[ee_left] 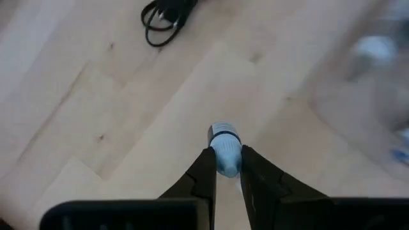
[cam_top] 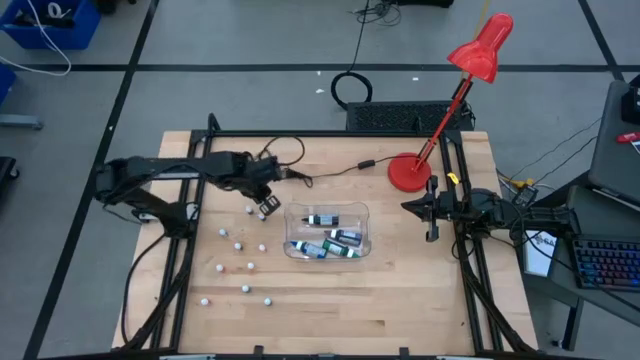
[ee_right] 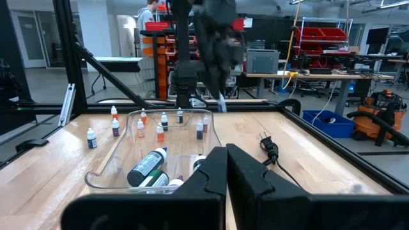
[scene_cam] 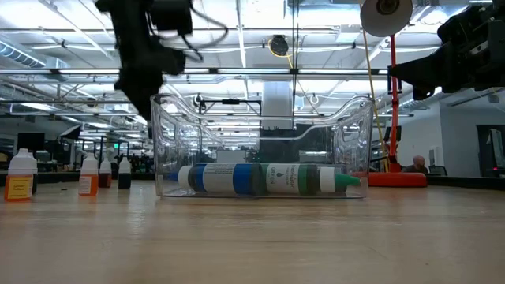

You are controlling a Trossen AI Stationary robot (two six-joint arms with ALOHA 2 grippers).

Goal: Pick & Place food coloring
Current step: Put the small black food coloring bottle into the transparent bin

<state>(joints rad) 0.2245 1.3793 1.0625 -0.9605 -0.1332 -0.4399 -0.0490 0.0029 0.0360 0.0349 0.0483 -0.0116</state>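
a pale wooden table [cam_top: 400, 280] carries a clear tub [cam_top: 327, 232] and loose food coloring bottles [cam_top: 238, 245] scattered beside it. the left end effector [ee_left: 225, 167] is clamped on one small bottle [ee_left: 223, 148], lifted near the tub's corner. best carried fully over the rim before letting go; the right end effector [ee_right: 225, 169] waits closed at the table's right edge.

White-capped blue food coloring bottle [ee_left: 224, 152] pinched between fingers [ee_left: 203, 176].
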